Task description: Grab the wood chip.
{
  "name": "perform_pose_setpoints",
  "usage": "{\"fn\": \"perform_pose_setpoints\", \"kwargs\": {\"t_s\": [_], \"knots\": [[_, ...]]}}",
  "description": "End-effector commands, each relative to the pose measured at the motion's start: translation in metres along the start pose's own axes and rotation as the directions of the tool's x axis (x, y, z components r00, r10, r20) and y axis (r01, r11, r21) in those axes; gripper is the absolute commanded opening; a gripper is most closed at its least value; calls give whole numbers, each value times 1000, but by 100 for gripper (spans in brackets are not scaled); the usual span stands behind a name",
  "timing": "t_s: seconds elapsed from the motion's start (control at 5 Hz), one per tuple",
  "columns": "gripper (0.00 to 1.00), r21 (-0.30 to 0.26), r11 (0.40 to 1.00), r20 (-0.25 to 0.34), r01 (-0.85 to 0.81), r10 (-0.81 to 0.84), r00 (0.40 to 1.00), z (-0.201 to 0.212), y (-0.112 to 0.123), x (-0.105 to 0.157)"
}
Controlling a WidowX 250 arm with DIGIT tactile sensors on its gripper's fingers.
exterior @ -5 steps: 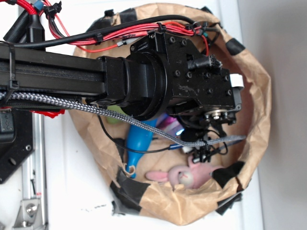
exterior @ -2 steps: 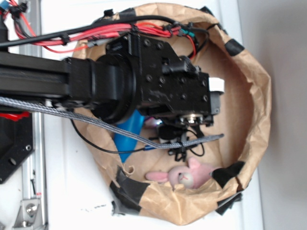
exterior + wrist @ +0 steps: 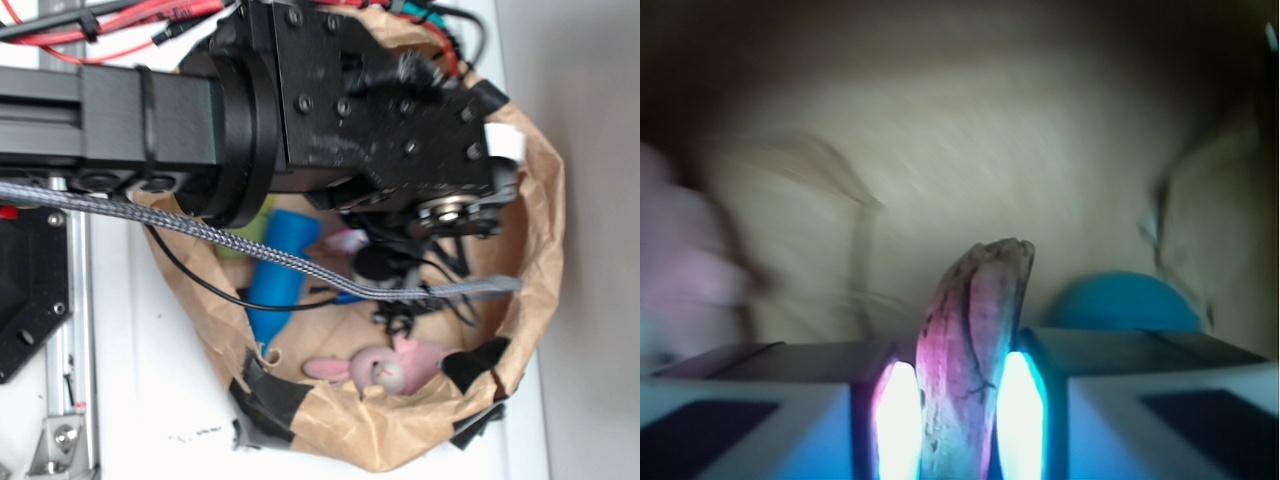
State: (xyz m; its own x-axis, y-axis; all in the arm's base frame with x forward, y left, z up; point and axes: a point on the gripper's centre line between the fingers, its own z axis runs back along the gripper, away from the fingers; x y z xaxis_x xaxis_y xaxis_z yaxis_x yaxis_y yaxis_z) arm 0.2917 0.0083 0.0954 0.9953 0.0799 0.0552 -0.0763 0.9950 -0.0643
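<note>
Chip [image 3: 973,350] is standing upright between the glowing pads [image 3: 896,420] of the claw [image 3: 958,425], which is clamping it. Being pinched only low down, it could twist and slip onto the paper [image 3: 970,140].

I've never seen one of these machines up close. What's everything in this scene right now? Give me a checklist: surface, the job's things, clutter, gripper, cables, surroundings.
Surface: crumpled brown paper bowl, patched with black tape.
Job's things: wood chip upright between the glowing finger pads, fairly sharp in the wrist view.
Clutter: blue bottle; pink plush bunny.
Gripper: gripper shut on the chip; hidden under the arm in the exterior view.
Cables: braided grey cable, thin black wire, red wires.
Surroundings: white table, metal rail.
</note>
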Motion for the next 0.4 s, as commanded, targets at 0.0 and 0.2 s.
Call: {"fn": "perform_pose_setpoints", "kwargs": {"t_s": [0.0, 0.2], "knots": [[0, 132, 988, 165, -75, 52, 985, 59, 3, 18], [0, 137, 987, 142, -83, 63, 988, 63, 6, 16]]}}
